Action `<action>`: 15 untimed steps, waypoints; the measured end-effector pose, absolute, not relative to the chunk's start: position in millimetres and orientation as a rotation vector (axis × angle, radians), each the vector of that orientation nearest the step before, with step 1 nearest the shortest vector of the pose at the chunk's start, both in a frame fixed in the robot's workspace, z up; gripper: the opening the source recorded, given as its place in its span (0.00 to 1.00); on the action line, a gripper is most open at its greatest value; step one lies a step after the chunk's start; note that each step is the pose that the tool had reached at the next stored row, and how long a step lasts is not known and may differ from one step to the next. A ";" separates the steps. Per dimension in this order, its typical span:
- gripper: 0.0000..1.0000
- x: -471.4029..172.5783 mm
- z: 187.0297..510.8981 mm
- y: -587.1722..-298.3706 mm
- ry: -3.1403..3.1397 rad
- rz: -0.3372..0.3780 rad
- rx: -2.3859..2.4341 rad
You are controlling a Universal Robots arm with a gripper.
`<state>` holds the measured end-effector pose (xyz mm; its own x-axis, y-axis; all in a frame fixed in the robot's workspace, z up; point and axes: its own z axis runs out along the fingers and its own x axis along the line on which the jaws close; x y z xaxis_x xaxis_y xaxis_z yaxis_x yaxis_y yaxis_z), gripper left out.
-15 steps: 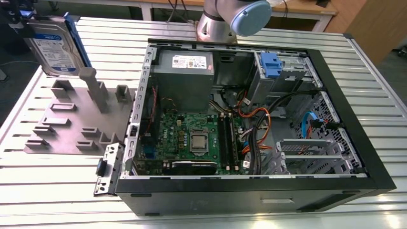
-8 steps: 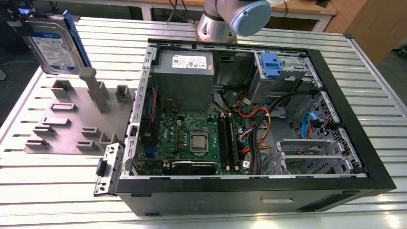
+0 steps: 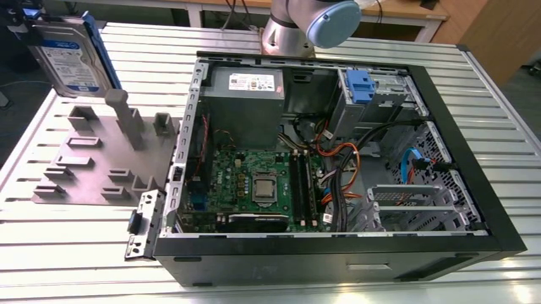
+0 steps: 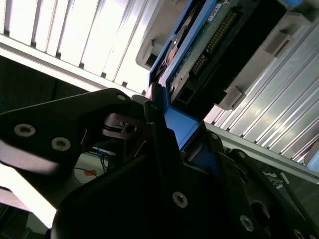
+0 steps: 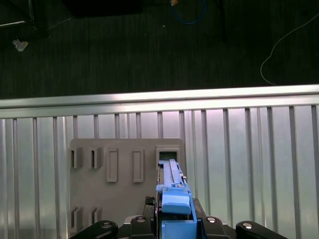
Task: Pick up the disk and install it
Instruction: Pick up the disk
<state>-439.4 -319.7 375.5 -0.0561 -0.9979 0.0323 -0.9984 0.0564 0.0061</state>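
The table (image 3: 76, 266) under everything is ribbed aluminium, bright and hard, with long slats. On it the open computer case (image 3: 338, 250) is the biggest thing: a black steel box lying on its side, with a green circuit board (image 3: 262, 183) in its floor. The arm (image 3: 305, 25) stands at its twelve o'clock edge. Inside, at about one o'clock, a grey metal cage (image 3: 397, 95) carries another drive with a blue tab (image 3: 361, 85). At nine o'clock from the case lies a flat, matte grey plastic holder (image 3: 93, 164) with upright posts and rectangular slots. The disk (image 3: 72, 57) hangs on edge at ten o'clock in the exterior view, above the holder's far end, and I judge it lifted out of its slot. It is a flat silver slab with a white-and-blue label and a blue plastic frame. My gripper (image 5: 175, 221) is clamped on the frame's end handle, with black fingers (image 4: 154, 149) pressing either side of the blue plastic. The disk (image 5: 172, 174) runs straight out from my fingertips, its long axis in line with my wrist and pointing down at the holder. The case lies off at about four o'clock from it. In the second wrist view the disk (image 4: 214, 40) shows its green underside and a row of connector pins.
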 end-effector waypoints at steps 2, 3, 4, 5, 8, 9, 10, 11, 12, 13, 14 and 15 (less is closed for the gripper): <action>0.36 -439.4 376.5 -319.7 -2.263 0.028 2.139; 0.36 -439.4 377.0 -319.7 -2.263 0.028 2.139; 0.36 -439.4 377.5 -319.7 -2.263 0.028 2.139; 0.36 -439.4 378.0 -319.7 -2.263 0.028 2.139; 0.36 -439.4 379.5 -319.7 -2.263 0.028 2.139; 0.36 -439.4 380.0 -319.7 -2.263 0.028 2.139; 0.36 -439.4 380.5 -319.7 -2.263 0.028 2.139; 0.36 -439.4 381.1 -319.7 -2.263 0.028 2.139; 0.36 -439.4 381.6 -319.7 -2.263 0.028 2.139; 0.36 -439.4 382.1 -319.7 -2.263 0.028 2.139; 0.36 -439.4 382.6 -319.7 -2.263 0.028 2.139; 0.36 -439.4 383.2 -319.7 -2.263 0.028 2.139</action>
